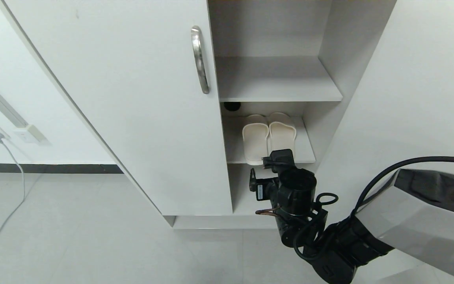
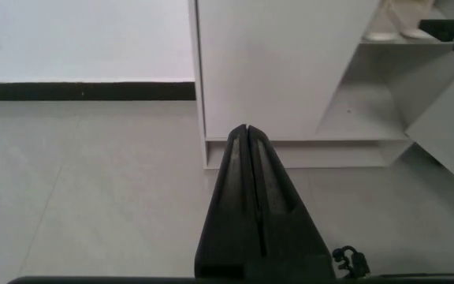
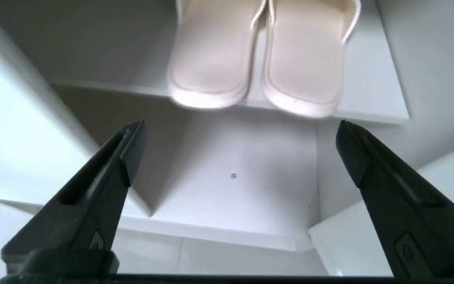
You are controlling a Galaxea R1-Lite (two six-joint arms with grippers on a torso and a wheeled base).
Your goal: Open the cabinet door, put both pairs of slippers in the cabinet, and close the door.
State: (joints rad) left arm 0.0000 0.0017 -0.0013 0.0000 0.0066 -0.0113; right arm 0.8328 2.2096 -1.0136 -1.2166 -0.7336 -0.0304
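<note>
The cabinet (image 1: 329, 47) stood with its right-hand door (image 1: 408, 98) swung open and its left-hand door (image 1: 132, 98) closed, a metal handle (image 1: 200, 59) upright near that door's inner edge. One pair of cream slippers (image 1: 268, 136) lay side by side and touching on the middle shelf (image 1: 306, 156), toes toward the back. Their heels were at the shelf's front edge, and the slipper nearer the closed door overhung it slightly. The right tool (image 3: 240, 134) was in front of the open side, just below and before the slippers' heels. Its fingers (image 3: 117, 173) were wide apart and held nothing, with the bottom compartment (image 3: 235, 197) behind them. The left tool (image 2: 247, 138) was low over the tiled floor (image 2: 93, 181), well apart from the cabinet, fingers pressed together on nothing and pointed at the cabinet's base.
</note>
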